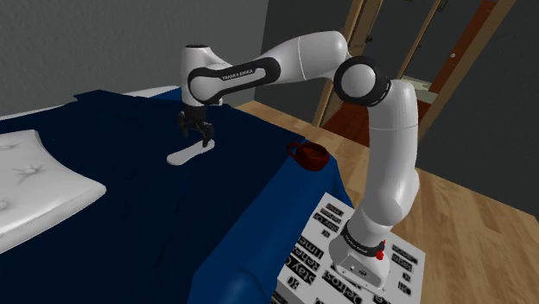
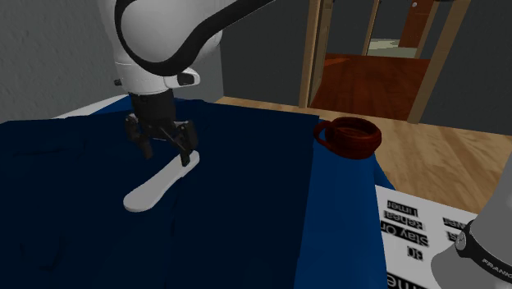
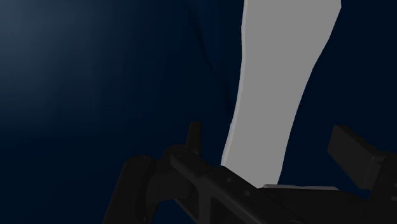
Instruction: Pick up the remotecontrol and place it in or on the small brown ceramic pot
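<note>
There I was, my white arm with its dark joints stretched out long and level from the stand, elbow high, wrist bent straight down over the dark blue bedspread. My all-black two-finger gripper pointed right at the cloth, hanging low over one end of the flat, elongated white remote control. Fingers spread wide, one on each side of that pale slab, and in the wrist view there was a strip of blue between each finger and its edge, so nothing was pinched. The remote control lay flat on the bedspread, a plain white bar, narrower at the end between my fingers and broader at the far end, no buttons drawn on it. The small reddish-brown ceramic pot with its side handle sat upright, well apart, near the bed's corner closest to my stand
</note>
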Robot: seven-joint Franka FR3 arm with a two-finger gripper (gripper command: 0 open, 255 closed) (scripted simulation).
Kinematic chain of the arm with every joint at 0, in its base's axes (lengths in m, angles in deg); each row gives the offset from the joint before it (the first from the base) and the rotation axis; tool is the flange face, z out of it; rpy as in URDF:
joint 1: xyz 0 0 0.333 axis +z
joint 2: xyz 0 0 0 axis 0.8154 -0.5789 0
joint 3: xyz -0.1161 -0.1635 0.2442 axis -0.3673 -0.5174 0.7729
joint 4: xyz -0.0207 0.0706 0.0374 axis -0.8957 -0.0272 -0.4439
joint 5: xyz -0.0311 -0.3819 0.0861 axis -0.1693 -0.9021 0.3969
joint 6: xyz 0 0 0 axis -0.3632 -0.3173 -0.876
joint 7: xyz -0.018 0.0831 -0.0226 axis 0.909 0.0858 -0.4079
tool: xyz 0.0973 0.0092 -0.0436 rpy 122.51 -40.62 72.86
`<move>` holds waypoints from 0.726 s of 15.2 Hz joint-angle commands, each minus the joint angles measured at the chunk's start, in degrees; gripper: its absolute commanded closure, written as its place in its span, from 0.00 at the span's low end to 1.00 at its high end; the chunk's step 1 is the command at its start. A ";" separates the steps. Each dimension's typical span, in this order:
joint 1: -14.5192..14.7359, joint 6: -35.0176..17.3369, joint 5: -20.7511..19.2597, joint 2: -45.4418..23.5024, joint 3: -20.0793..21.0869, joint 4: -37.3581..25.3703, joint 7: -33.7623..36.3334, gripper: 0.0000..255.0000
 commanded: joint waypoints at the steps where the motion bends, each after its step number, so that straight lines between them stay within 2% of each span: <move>1: 0.70 -0.34 -0.70 -2.35 -0.70 -2.07 1.63 0.00; 7: 0.97 -3.94 -1.59 -4.30 -1.23 -0.31 2.18 0.00; 11: 1.00 -4.28 -1.68 -4.51 -1.28 -0.16 2.24 0.00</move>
